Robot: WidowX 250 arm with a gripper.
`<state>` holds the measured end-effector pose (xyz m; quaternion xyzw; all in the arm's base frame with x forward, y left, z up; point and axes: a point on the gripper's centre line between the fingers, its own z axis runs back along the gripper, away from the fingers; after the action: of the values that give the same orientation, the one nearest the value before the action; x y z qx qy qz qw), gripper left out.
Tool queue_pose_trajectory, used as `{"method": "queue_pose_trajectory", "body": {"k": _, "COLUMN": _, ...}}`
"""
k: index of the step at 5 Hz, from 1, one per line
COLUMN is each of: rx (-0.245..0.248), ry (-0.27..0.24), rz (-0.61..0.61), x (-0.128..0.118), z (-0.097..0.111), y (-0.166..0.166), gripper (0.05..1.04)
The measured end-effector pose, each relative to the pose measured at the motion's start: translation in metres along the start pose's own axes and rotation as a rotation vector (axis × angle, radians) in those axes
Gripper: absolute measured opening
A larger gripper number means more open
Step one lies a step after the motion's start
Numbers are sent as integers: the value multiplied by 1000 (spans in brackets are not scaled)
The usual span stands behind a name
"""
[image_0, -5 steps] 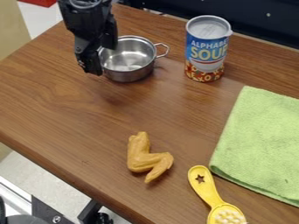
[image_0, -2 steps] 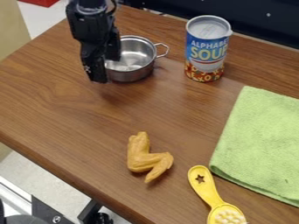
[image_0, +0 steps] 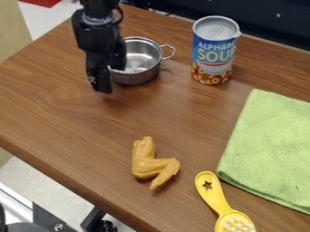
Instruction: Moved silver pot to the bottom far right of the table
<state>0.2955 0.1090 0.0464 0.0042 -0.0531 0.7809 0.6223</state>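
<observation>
The end effector [image_0: 111,79] is released, fingers parted beside the silver pot [image_0: 137,62], presumably positioned to grasp its rim. The pot rests upright on the table [image_0: 72,113], near the soup can [image_0: 214,50], apparently stable for gripping.

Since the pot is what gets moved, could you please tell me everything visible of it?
The silver pot looks like shiny metal, round and fairly shallow, with a rolled rim and a looped wire handle toward the soup can. It stands upright on the wooden table, its left side partly hidden by the pincer.
</observation>
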Motion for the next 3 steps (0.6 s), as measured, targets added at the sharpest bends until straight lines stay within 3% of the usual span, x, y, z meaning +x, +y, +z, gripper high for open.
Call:
{"method": "queue_pose_trajectory", "body": {"k": 2, "rx": 46, "ry": -9, "rz": 56, "x": -5, "z": -10, "y": 3, "gripper": 416}}
{"method": "queue_pose_trajectory", "body": {"k": 3, "rx": 10, "ry": -19, "rz": 59, "x": -5, "z": -11, "y": -1, "gripper": 196}}
